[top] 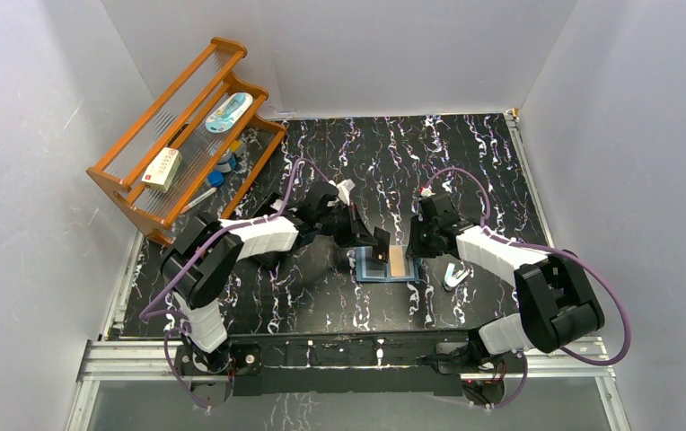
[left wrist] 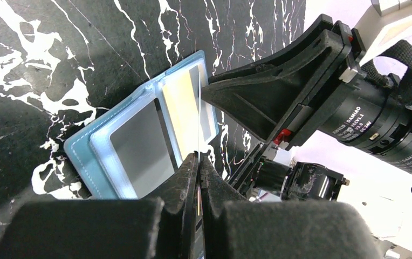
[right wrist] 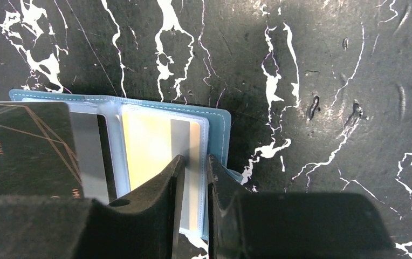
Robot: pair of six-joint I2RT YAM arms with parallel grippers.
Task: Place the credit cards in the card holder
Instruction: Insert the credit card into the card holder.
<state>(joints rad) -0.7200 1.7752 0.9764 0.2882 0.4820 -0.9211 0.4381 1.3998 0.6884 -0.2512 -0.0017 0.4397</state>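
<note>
Looking down from the top camera, you see a black tabletop (top: 339, 153) veined with white, closed in on three sides by plain white walls (top: 366, 54). A metal rail (top: 339, 357) runs along the near edge and carries both arm bases. A wooden rack (top: 187, 135) stands in the far left corner. It holds a white-and-red box (top: 162, 169) and a few small blue and white items. A small white object (top: 453, 276) lies on the tabletop just right of the card holder (top: 368, 272).

Locate the card holder near the middle of the tabletop, between the two grippers. It lies open and flat with its pale blue pockets facing up. The right-hand pocket holds a yellow-orange card (right wrist: 150, 145) with a grey stripe. The left-hand pocket shows a grey card (left wrist: 142, 145).

Check the left gripper (left wrist: 199, 162): its fingers are pressed together on the thin edge of a dark card (right wrist: 20, 145) with fine gold lines. This card is held above the left page of the card holder.

Check the right gripper (right wrist: 193, 164): its fingers stand a narrow slit apart over the stripe of the yellow-orange card. You cannot tell whether the tips touch the pocket or have hold of its edge.
</note>
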